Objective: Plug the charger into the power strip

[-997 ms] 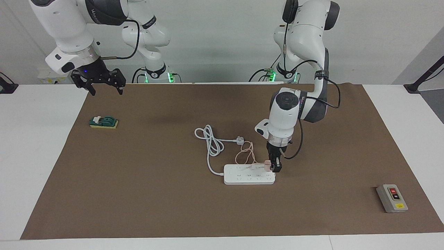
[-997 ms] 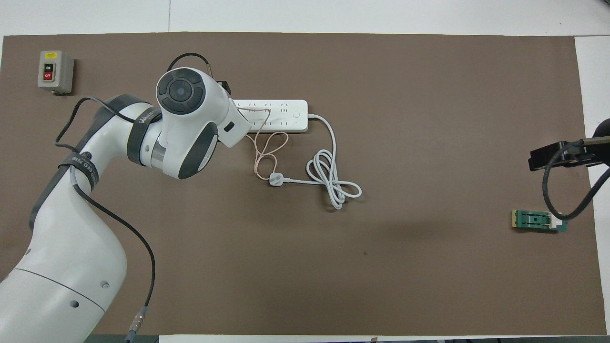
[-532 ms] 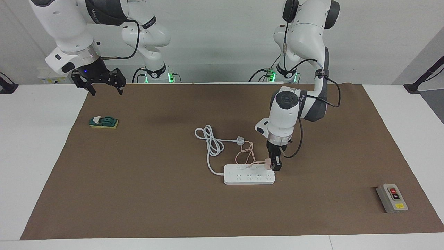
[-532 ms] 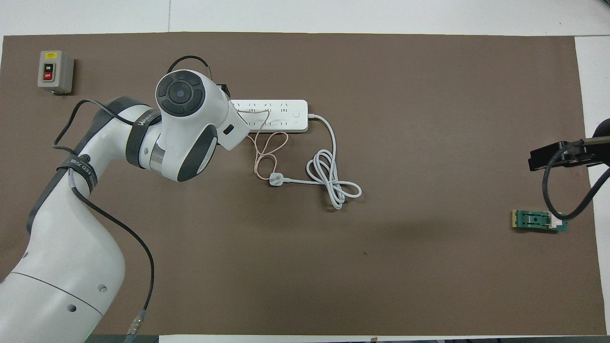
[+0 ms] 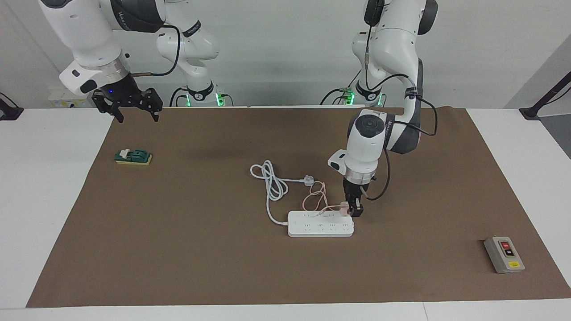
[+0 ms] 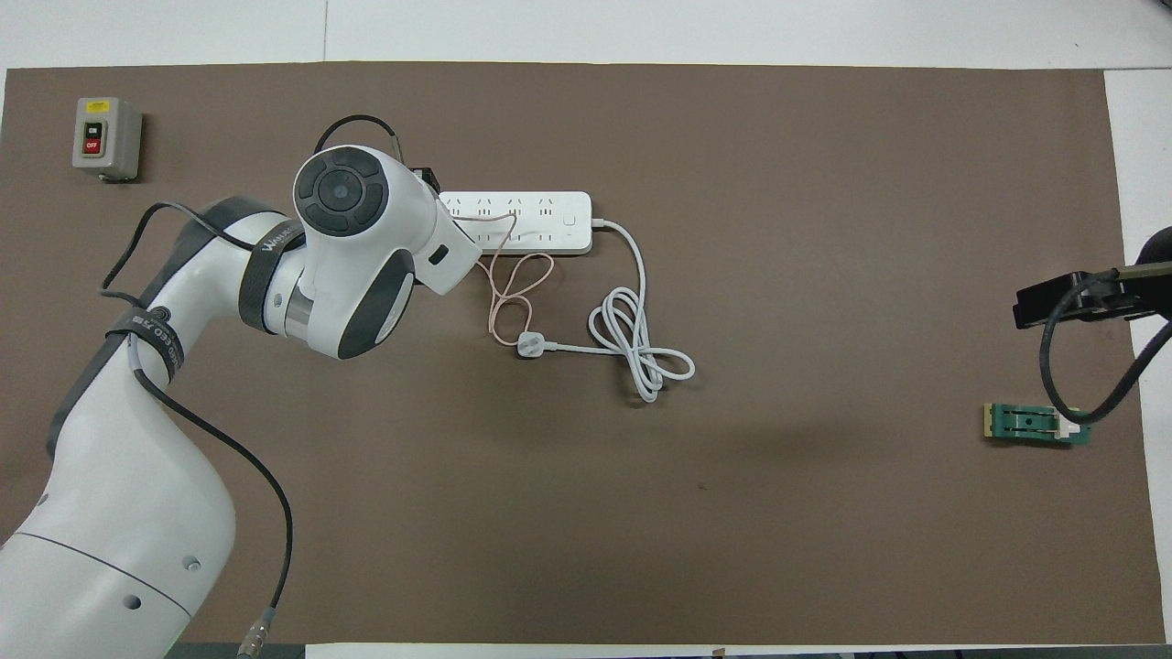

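Facing view shows what has shifted over the last second: our left gripper (image 5: 354,209), clenched on the charger (image 5: 344,208), has moved a little toward the robots, staying low at the power strip (image 5: 320,224), and now holds the pink cube just above the strip's end toward the left arm's end of the table, over the row of sockets nearer to the robots. We read this as the charger not seated: it still moves along with the gripper, so the plugging is not done, and we judge that alignment over a socket and a press down are still needed. Whether the prongs touch the strip's face we cannot tell. The charger's thin pink cable (image 5: 316,199) loops from the cube across the strip's near edge and onto the brown mat (image 5: 178,249), nearer to the robots than the strip, where it lies beside the strip's own white three-pin plug (image 5: 308,180) and coiled white cord (image 5: 269,180). In the overhead view the left arm's wrist covers the charger and the strip's end, so it tells us nothing of the fit. Our right gripper (image 5: 133,104) waits, released with fingers apart, well away from the strip over the middle of the mat's edge toward the right arm's end of the table.
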`<move>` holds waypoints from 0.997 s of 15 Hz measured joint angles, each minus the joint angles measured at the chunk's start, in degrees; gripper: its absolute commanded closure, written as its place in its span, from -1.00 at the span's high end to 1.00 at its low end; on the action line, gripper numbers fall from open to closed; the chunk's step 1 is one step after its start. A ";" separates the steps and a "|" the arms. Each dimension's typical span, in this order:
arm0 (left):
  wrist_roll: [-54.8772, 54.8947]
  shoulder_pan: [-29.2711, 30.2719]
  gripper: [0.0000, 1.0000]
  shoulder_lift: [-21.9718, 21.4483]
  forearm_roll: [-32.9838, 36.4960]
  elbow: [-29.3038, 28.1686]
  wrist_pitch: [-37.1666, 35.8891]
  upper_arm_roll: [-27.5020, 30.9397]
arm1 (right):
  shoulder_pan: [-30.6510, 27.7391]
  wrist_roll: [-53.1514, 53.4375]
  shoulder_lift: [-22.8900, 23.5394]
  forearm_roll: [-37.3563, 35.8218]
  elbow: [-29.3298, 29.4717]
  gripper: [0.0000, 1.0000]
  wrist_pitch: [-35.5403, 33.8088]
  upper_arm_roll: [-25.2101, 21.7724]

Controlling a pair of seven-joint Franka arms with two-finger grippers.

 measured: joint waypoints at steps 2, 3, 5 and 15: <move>-0.15 -0.03 -1.00 0.12 -0.29 -0.58 1.28 -0.07 | 0.00 0.00 0.00 0.00 0.01 1.00 0.00 0.00; -0.19 -0.02 -1.00 0.20 -0.29 -0.93 1.97 -0.02 | 0.00 0.00 0.00 0.00 0.02 1.00 0.00 0.00; -0.21 -0.02 -1.00 0.17 -0.30 -1.02 2.10 -0.01 | 0.00 0.00 0.00 0.00 0.02 1.00 0.00 0.00; -0.21 0.86 -1.00 2.52 -3.50 3.04 -2.62 -0.30 | 0.00 0.00 0.00 0.00 0.13 1.00 0.00 0.07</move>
